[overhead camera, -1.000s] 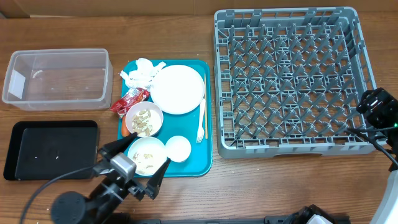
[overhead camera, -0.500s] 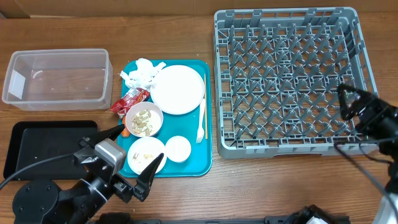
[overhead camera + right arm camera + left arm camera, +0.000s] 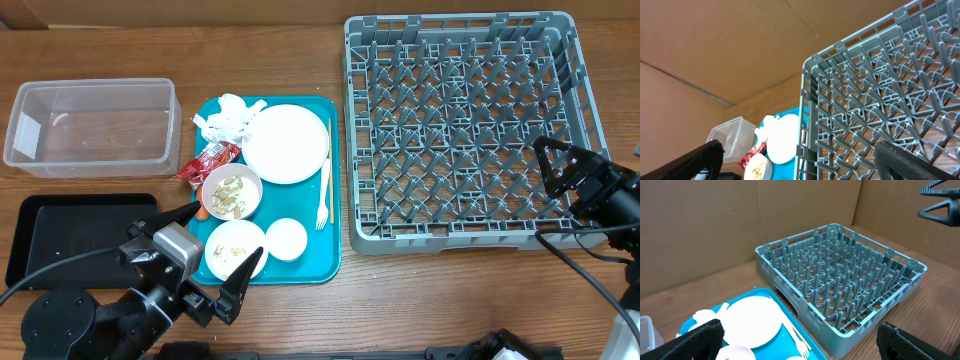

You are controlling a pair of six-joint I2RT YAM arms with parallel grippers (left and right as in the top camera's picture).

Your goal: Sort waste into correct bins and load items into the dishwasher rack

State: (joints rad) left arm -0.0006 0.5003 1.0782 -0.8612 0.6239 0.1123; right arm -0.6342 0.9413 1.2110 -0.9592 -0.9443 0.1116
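While open, left end effector (image 3: 229, 231) near bowl (image 3: 233, 250)

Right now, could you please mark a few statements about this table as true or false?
The large grey plastic dishwasher rack holds no dishes. True.
The clear plastic rectangular tub sits left of the teal serving tray. True.
The round white plate lies in that tub. False: it lies on the teal tray.
The white plastic fork lies right of the plate. True.
The red shiny snack wrapper is in the shallow black rectangular tray. False: it lies across the teal tray's left edge; the black tray holds none.
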